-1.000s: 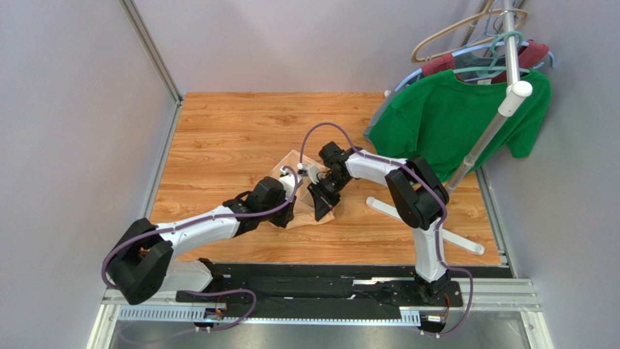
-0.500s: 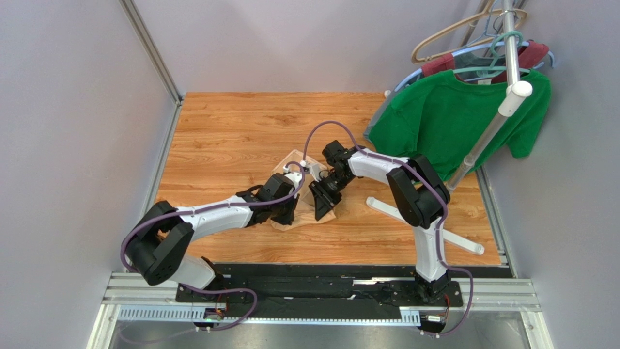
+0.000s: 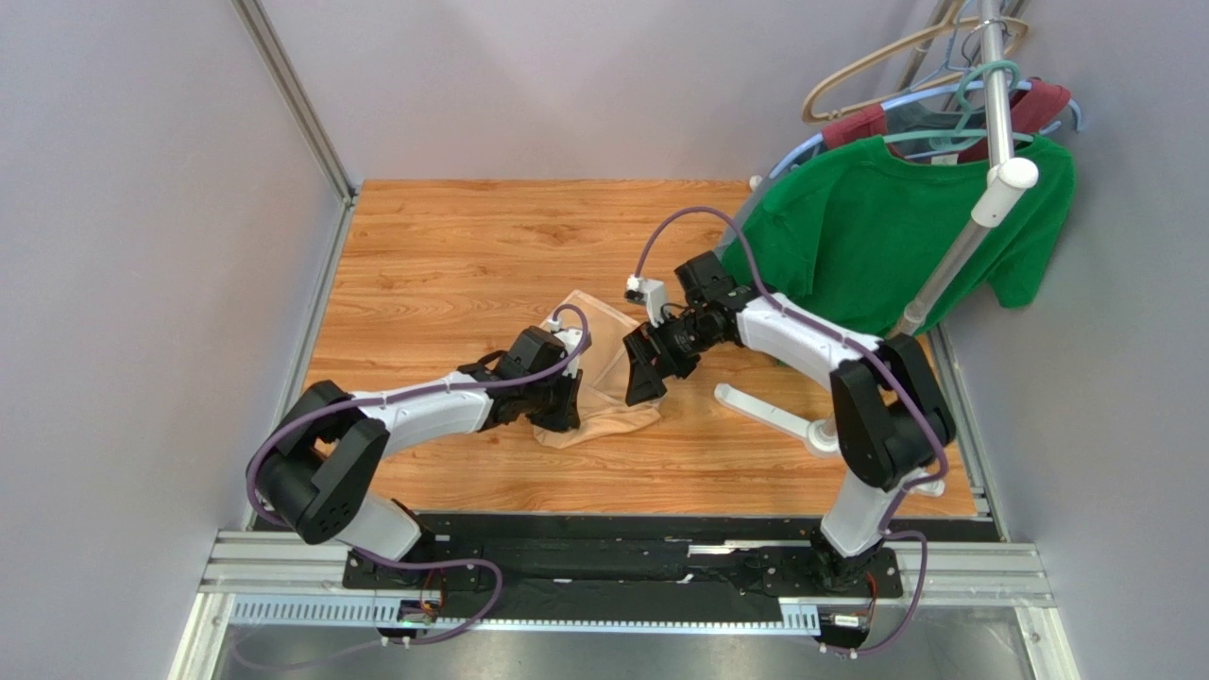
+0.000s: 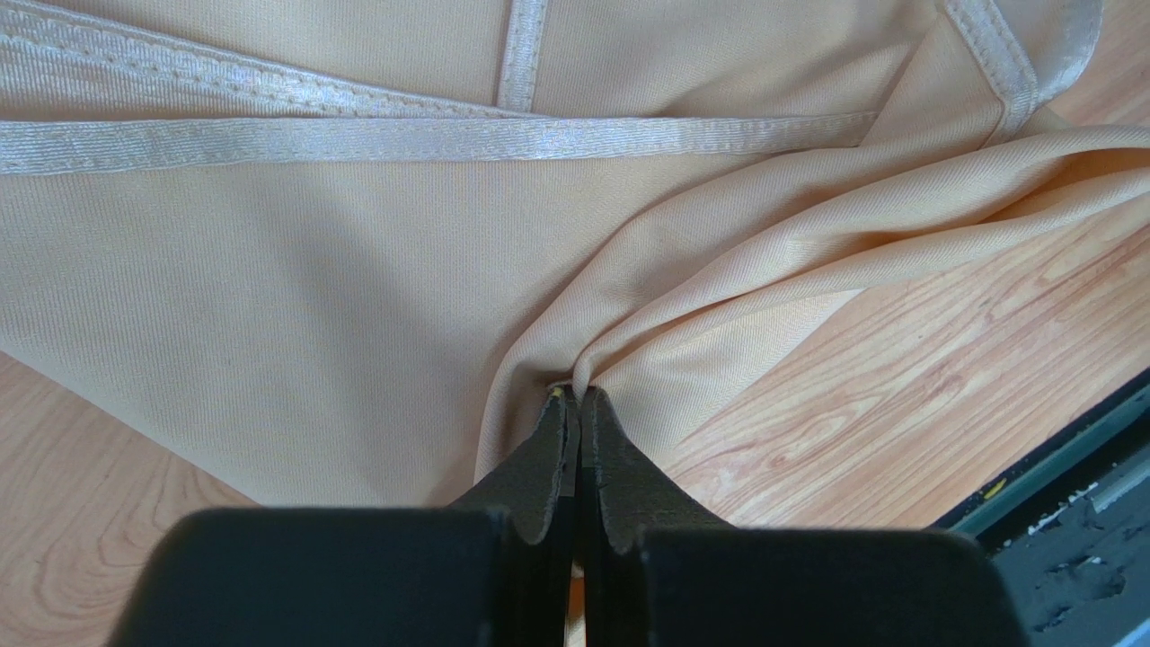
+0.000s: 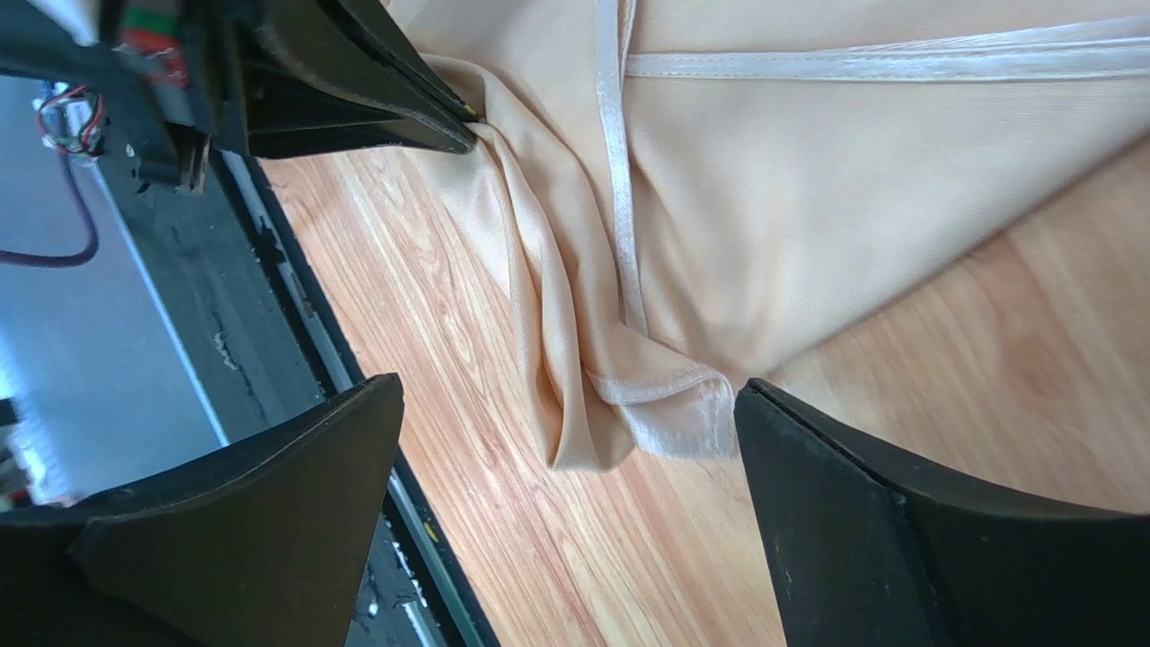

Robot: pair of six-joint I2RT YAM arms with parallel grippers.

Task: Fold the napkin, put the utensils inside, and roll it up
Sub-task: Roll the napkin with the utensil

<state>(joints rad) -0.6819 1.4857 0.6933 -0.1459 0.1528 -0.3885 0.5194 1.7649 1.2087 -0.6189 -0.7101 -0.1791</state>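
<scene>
The peach-tan napkin lies crumpled on the wooden table, its shiny hems crossing the upper layers. My left gripper is shut on a raised fold along the napkin's near edge, and it sits at the cloth's near-left side. My right gripper is open, its wide-spread fingers hovering over the napkin's loose hemmed corner without touching it. In the top view it hangs over the cloth's right side. The utensils are out of view.
A green T-shirt hangs with other hangers on a white rack at the back right. The rack's white legs lie on the table to the right of the napkin. A black rail borders the near edge, and grey walls enclose the table.
My right gripper has opened, let go of the napkin and drawn back to the right. The left gripper has shut on the napkin's near fold and shifted slightly.
</scene>
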